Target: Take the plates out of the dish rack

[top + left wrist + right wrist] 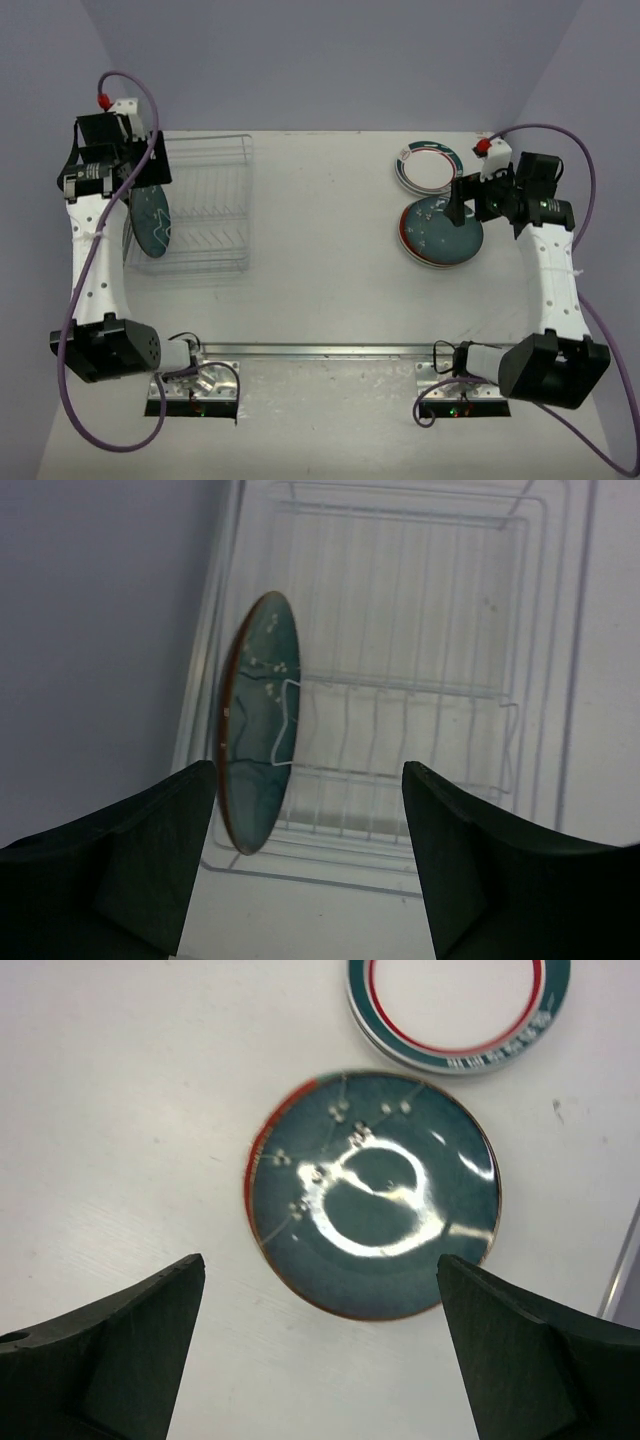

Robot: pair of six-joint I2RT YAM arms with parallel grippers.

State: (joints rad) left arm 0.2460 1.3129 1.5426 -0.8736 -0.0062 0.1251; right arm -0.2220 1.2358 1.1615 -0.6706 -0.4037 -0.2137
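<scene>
Fingers (130,870) of the left hand (308,780) stand wide apart, gripping nothing, over the left side of the dish rack (215,210). Past the fingertips, one teal plate (255,730) stands on edge in the wires at the rack's left side. On the right of the desk (320,250), the right hand (320,1265) is spread wide and empty over a second teal plate (375,1195) lying flat, with a red rim showing at its edge. Farther back, just beside it, lies a white plate (455,1000) with a green and red rim.
</scene>
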